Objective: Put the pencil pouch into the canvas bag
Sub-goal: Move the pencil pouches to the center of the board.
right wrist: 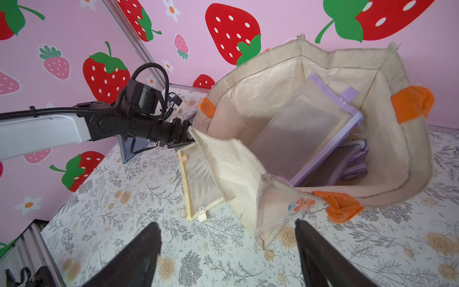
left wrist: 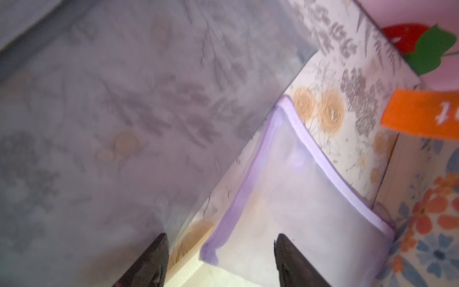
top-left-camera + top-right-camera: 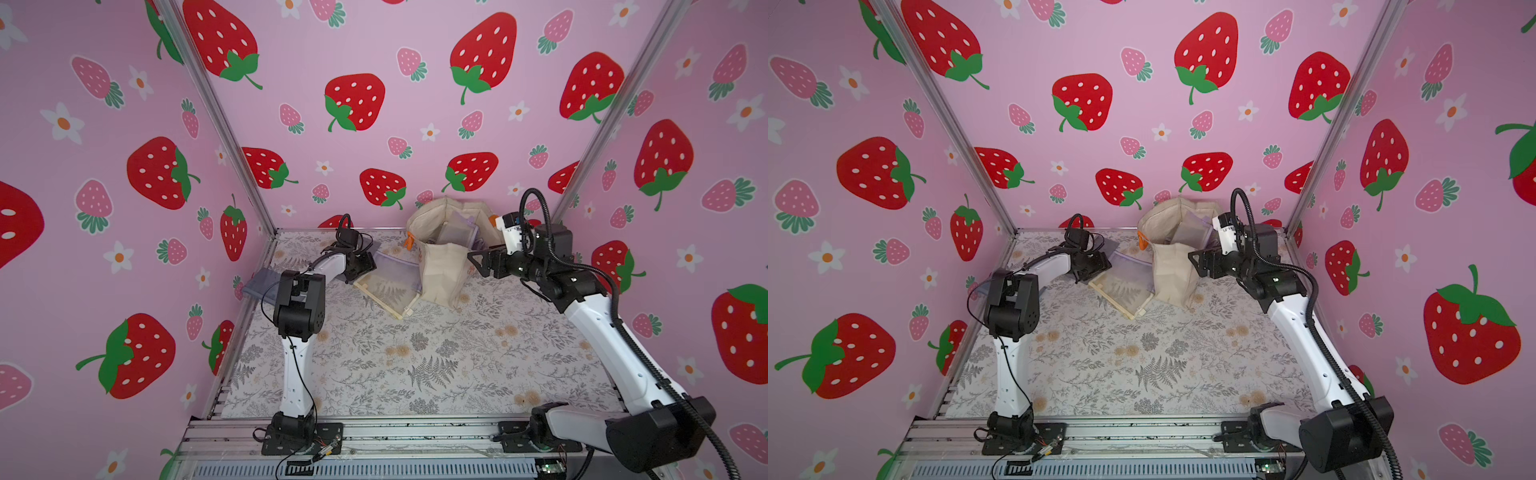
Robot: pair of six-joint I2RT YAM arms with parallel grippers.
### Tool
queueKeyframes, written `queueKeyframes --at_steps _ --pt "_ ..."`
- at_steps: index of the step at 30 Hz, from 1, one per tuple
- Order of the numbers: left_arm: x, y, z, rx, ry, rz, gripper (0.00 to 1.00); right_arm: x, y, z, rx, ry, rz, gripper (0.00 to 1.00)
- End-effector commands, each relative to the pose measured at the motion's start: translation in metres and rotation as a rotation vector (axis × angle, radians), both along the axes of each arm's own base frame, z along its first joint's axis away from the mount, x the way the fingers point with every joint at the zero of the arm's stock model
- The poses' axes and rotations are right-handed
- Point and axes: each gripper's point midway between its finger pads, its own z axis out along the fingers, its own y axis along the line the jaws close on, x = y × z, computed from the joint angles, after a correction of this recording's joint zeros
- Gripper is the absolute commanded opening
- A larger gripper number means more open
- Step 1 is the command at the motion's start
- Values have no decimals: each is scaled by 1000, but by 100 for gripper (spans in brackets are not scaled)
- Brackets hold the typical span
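**Item:** pencil pouch (image 2: 293, 193), purple-edged mesh, flat.

**Location:** far centre of the table (image 3: 415, 365), just left of the canvas bag (image 3: 442, 274), partly overlapping a cream-edged pouch (image 3: 386, 296).

**Handling (a judgement):** likely light and limp, and will droop once lifted. Take the bound corner or zip edge, since bare mesh may slip.

**Tools:** the left gripper (image 2: 221, 236) has its jaws apart astride the pouch's corner, with no pinch visible. The right gripper (image 1: 226, 222) is spread wide and empty, beside the bag's right wall.

**Surroundings:** a second purple pouch (image 1: 305, 129) is already inside the bag. A grey pouch (image 3: 259, 284) sits far left.

**Obstructions:** the bag's soft rim sags toward the pouch. The cream pouch could drag along.
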Motion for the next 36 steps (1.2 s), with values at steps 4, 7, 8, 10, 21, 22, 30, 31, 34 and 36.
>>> queueKeyframes --at_steps 4,7,8,10,21,22,30,31,34,36 --pt "-90 3 -59 110 252 0 68 -14 -15 -4 17 -2 4 86" --pt "-111 -5 -56 114 312 -52 68 -21 -20 -6 27 2 0 86" --pt "-121 -6 -55 133 324 -63 68 -24 -22 -7 27 2 -1 86" --pt "-139 0 -57 179 336 -58 68 -28 -25 -9 23 4 -7 86" --pt "-254 -12 -62 144 378 -90 67 -53 -24 -41 49 96 24 86" --pt "-261 -12 -58 142 374 -94 67 -55 -23 -45 59 106 27 86" --pt "-226 -11 31 -54 184 -82 69 -71 -15 -72 67 193 42 86" --pt "-215 -8 36 -76 168 -65 69 -72 -13 -73 62 194 44 86" --pt "-183 1 39 -147 138 -20 69 -74 -7 -72 48 193 52 86" --pt "-165 2 35 -219 130 10 69 -76 -4 -71 37 189 52 86"
